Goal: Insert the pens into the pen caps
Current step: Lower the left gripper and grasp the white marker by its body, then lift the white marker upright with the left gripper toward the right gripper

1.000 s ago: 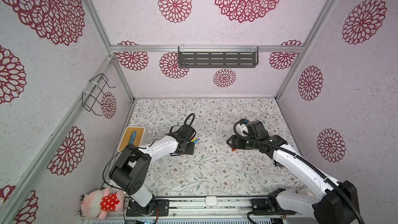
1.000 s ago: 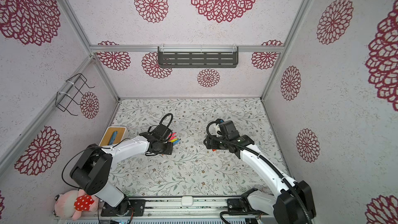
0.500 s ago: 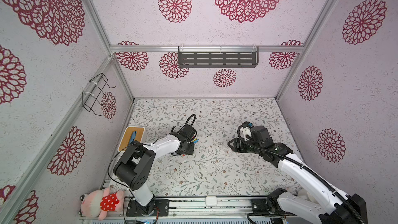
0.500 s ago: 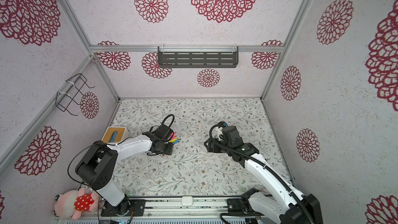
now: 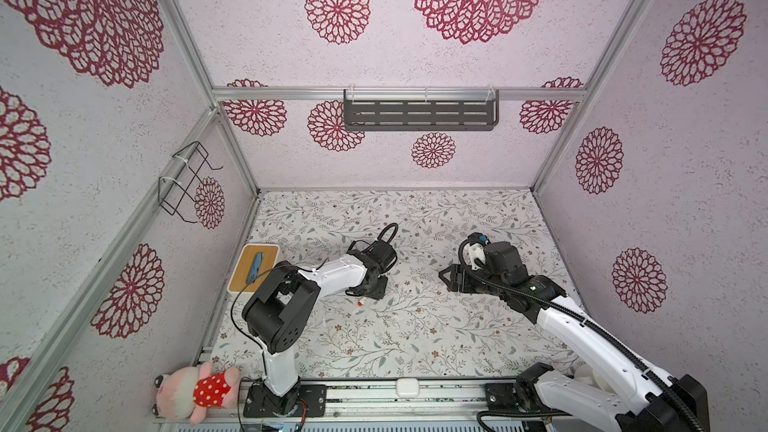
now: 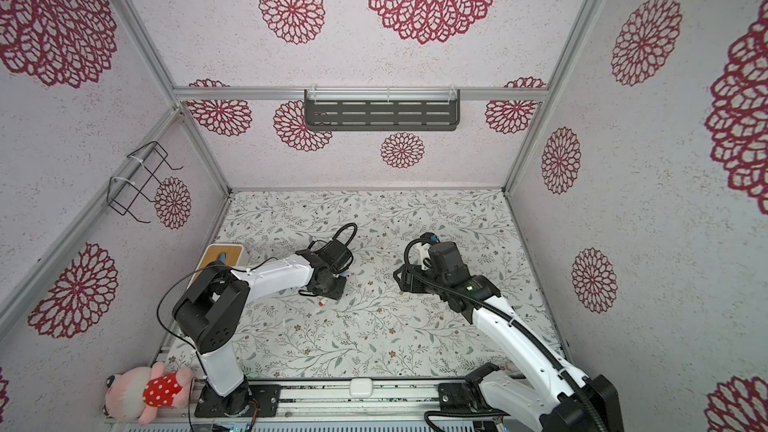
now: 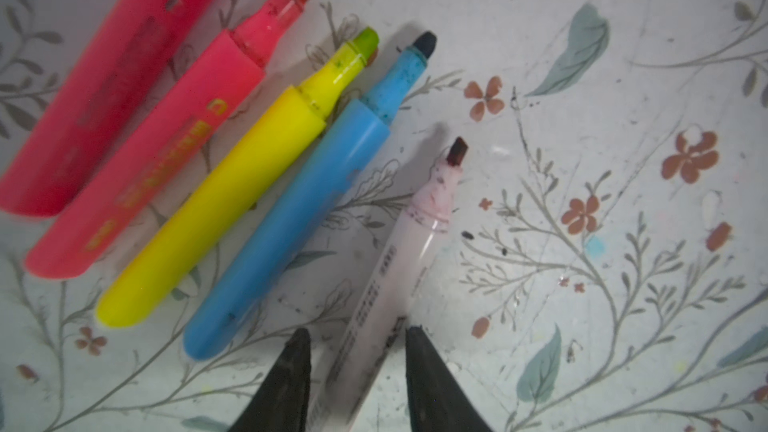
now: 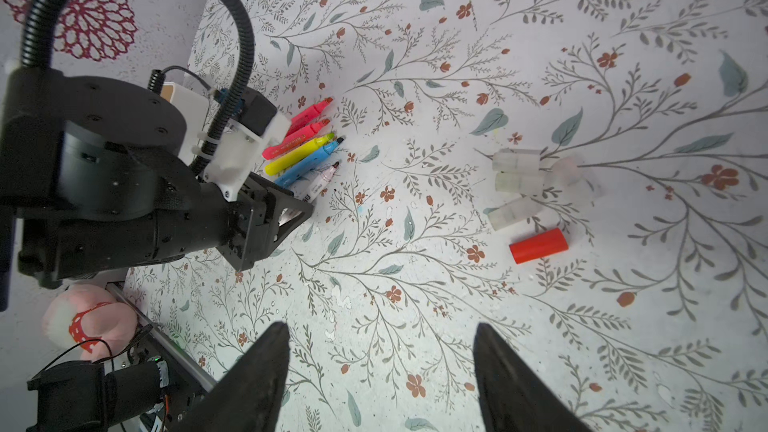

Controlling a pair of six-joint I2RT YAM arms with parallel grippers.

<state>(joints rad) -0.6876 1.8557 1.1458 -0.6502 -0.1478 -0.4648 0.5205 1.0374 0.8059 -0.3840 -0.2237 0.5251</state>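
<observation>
Now left claw [image 7: 357, 338] lower, jaws narrowed, straddling white pen [image 7: 399, 255]; actual pinch, cannot tell. Blue pen [image 7: 291, 222] just beside claw. Right claw [image 8: 380, 338] wide, empty; caps [image 8: 536, 184] ahead. Pickup likely imminent.

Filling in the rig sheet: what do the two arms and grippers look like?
Left arm and right arm match: white shell links, black joint housings, black bases. Left gripper and right gripper: two black, tapered, pointed fingers each. A black ribbed hose loops off each wrist, held to a white bracket; the left arm also carries a thin black cable.
</observation>
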